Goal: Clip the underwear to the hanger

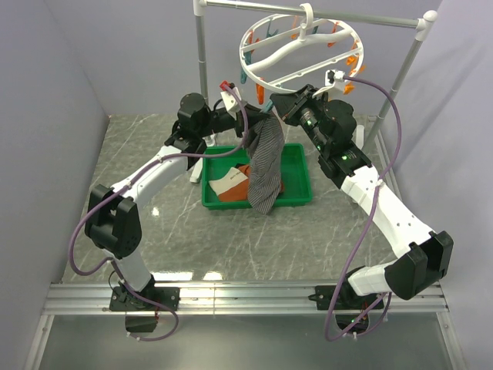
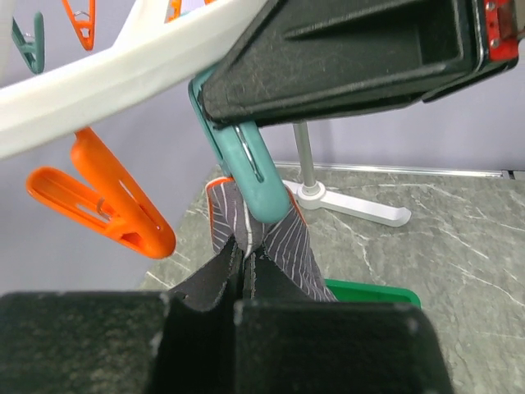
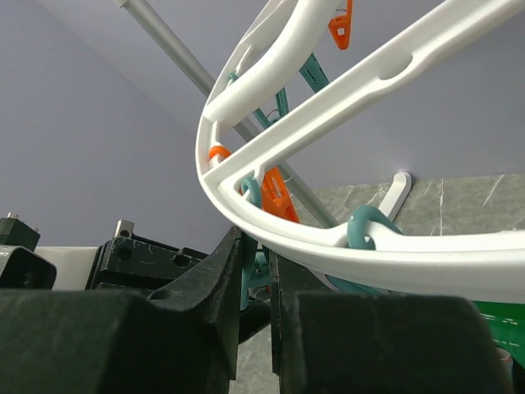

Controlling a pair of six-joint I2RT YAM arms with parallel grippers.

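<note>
The grey striped underwear [image 1: 266,166] hangs down from my left gripper over the green tray. My left gripper [image 1: 254,116] is shut on its top edge; the left wrist view shows the cloth [image 2: 308,254] pinched at my left gripper [image 2: 244,267]. My right gripper [image 1: 280,104] is shut on a teal clothespin [image 3: 249,272] under the white hanger ring [image 3: 369,246]. In the left wrist view that teal clothespin [image 2: 246,168] meets the cloth's top edge, with the right gripper's fingers [image 2: 344,66] squeezing it. The hanger [image 1: 300,46] hangs from the rack bar.
A green tray [image 1: 300,202] below holds an orange-rust garment [image 1: 245,190] and a white cloth [image 1: 226,183]. The white tube rack [image 1: 202,69] stands behind it. An orange clothespin [image 2: 107,205] hangs just left of the teal one. Grey walls close in on both sides.
</note>
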